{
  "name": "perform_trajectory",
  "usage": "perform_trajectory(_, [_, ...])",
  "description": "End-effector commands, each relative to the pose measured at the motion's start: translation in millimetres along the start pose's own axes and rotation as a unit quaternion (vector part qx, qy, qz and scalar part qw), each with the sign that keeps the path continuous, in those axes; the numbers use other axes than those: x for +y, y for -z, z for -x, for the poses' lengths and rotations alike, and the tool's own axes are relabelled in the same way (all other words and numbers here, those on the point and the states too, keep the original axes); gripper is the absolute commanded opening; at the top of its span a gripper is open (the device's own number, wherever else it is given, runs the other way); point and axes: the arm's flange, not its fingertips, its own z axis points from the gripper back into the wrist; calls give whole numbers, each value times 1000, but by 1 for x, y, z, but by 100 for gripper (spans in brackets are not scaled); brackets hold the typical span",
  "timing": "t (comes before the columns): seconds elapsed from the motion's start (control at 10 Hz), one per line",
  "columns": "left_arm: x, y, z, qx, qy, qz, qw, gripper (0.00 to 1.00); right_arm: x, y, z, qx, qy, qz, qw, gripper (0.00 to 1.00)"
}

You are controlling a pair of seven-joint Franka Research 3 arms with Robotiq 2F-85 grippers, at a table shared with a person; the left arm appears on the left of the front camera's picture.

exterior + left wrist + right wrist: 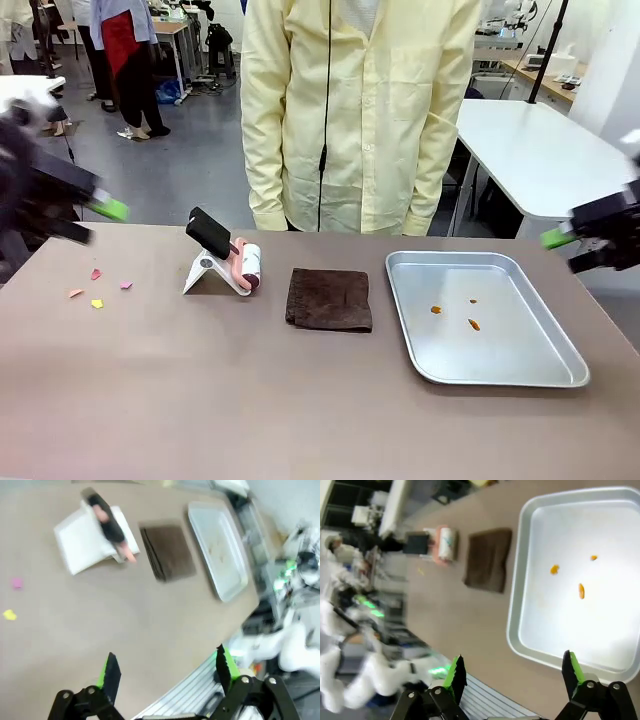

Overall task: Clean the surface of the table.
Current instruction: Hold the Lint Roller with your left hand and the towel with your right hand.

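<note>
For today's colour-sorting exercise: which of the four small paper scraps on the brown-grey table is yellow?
The small yellow paper scrap, lowest in the front view; the other three are pink or salmon.

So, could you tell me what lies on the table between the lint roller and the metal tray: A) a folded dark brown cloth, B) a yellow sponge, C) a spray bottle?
A: a folded dark brown cloth lies flat on the table between the lint roller and the metal tray.
</note>
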Motion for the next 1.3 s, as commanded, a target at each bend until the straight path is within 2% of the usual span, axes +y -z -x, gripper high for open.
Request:
perform_trajectory(0.0, [59, -43, 65, -116, -64, 37, 991, 100, -43, -20, 63, -77, 52, -86, 992, 100])
perform_trajectory(0.2, [115, -68, 94, -166, -145, 70, 973, 100, -84, -48, 74, -131, 98, -182, 970, 100])
perform_trajectory(0.4, [166, -75, 129, -216, -222, 104, 945, 100, -117, -61, 83, -168, 139, -209, 953, 100])
perform_trajectory(0.5, [176, -72, 141, -230, -241, 112, 936, 100, -127, -64, 86, -187, 150, -214, 947, 100])
perform_trajectory(0.7, [176, -65, 142, -240, -254, 115, 930, 100, -135, -63, 84, -199, 196, -172, 945, 100])
perform_trajectory(0.8, [167, -59, 136, -250, -246, 89, 932, 100, -148, -99, 60, -186, 170, -206, 946, 100])
perform_trajectory(0.9, [220, -120, 111, -232, -267, 109, 929, 100, -148, -99, 60, -186, 170, -206, 946, 100])
perform_trajectory(1.2, [220, -120, 111, -232, -267, 109, 929, 100, -148, -99, 60, -186, 170, -206, 946, 100])
